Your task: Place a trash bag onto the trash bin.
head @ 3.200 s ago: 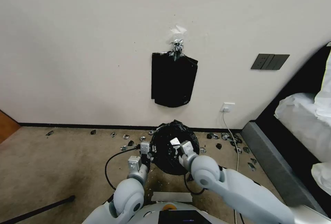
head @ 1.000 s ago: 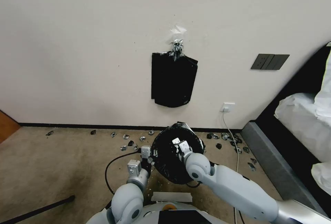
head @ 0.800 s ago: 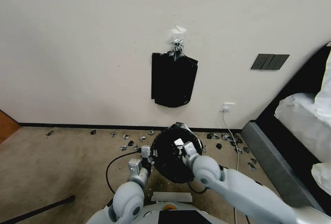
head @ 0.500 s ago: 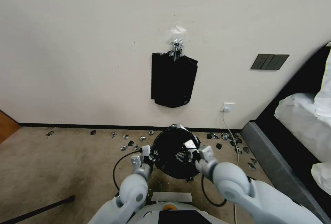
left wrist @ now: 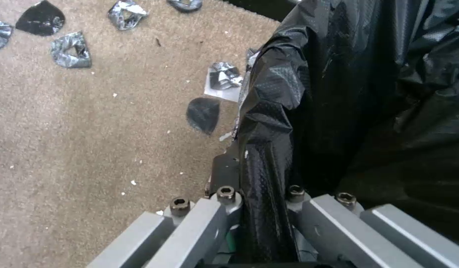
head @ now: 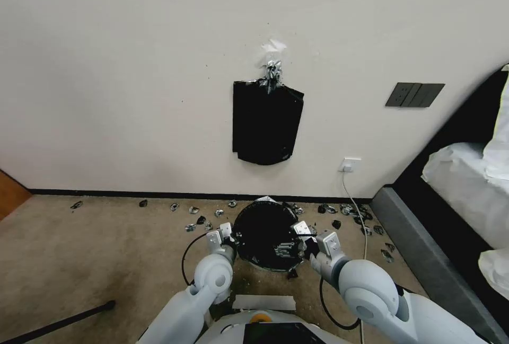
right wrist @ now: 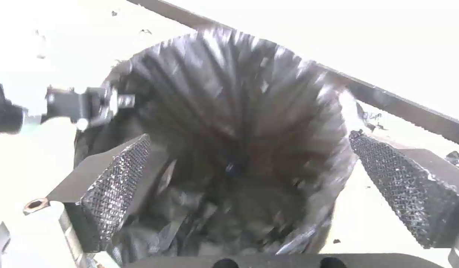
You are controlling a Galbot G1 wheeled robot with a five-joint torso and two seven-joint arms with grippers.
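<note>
The crinkled black trash bag point(head: 263, 234) lines a round opening on the carpet; the trash bin itself is hidden under it. In the left wrist view my left gripper point(left wrist: 262, 195) is shut on a fold of the trash bag point(left wrist: 348, 93) at the rim. In the head view that left gripper point(head: 231, 237) sits at the left edge of the opening. My right gripper point(head: 310, 239) hangs at the right edge. In the right wrist view the right gripper point(right wrist: 259, 175) is open, its ribbed pads point(right wrist: 115, 186) spread wide on either side of the trash bag point(right wrist: 229, 123), touching nothing.
A flat bundle of black bags point(head: 266, 121) hangs on the wall above. Black scraps point(head: 201, 220) litter the carpet along the baseboard. A bed point(head: 456, 211) fills the right side. A cable point(head: 356, 201) drops from a wall socket; another black cable point(head: 185, 259) loops near the left arm.
My right gripper moved from over the bag's mouth out to its right edge. The bag's opening became rounder and flatter. The left arm swung slightly right, its gripper staying at the left rim.
</note>
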